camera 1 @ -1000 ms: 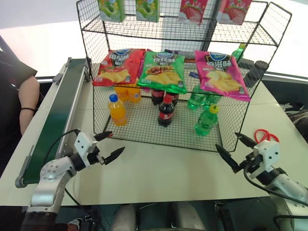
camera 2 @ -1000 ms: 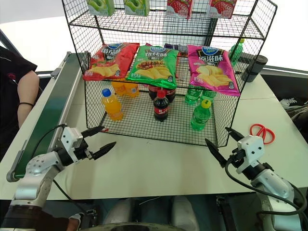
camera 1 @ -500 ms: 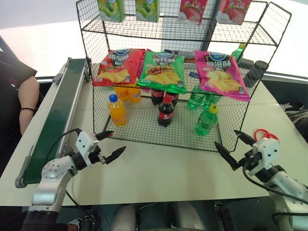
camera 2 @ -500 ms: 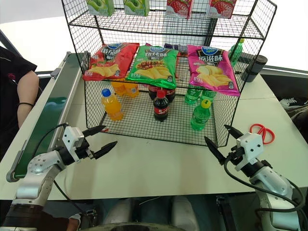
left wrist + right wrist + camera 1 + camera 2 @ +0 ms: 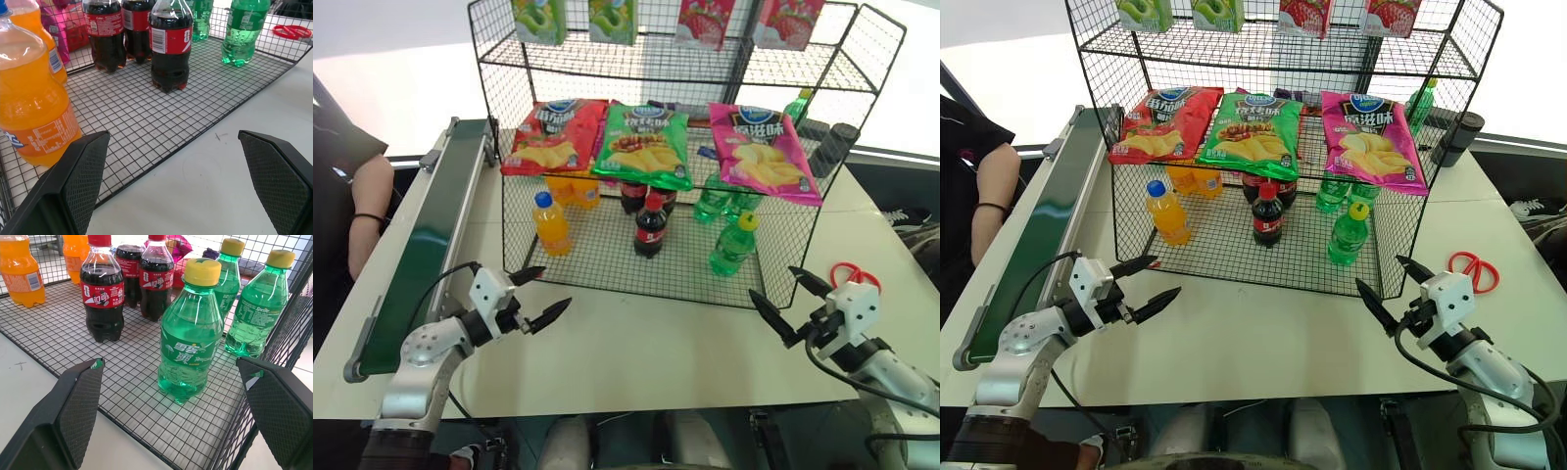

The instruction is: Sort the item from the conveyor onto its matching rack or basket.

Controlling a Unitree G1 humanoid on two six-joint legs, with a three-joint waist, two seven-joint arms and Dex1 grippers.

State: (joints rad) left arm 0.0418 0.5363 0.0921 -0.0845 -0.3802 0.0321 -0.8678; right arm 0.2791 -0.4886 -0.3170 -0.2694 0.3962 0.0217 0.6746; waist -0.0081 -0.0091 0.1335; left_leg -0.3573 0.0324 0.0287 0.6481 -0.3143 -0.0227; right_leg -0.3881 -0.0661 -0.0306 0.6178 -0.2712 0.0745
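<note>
Already the green bottle stands upright on the black wire rack, with both claws spread wide and holding nothing.

Judging by how things lie, the sort looks done: the conveyor along the robot's left carries no bottle on its visible stretch, though its near end is partly hidden by the left arm. The green bottle sits on the rack's bottom tier at the front right corner, its long axis vertical and yellow cap up, with 2 more green bottles behind it. It lies ahead of the right claw, just past the rack's front edge, so that arm is plainly the nearer; the left claw hovers over the table near the orange bottle, well apart from the green one. A cola bottle stands between them.
</note>
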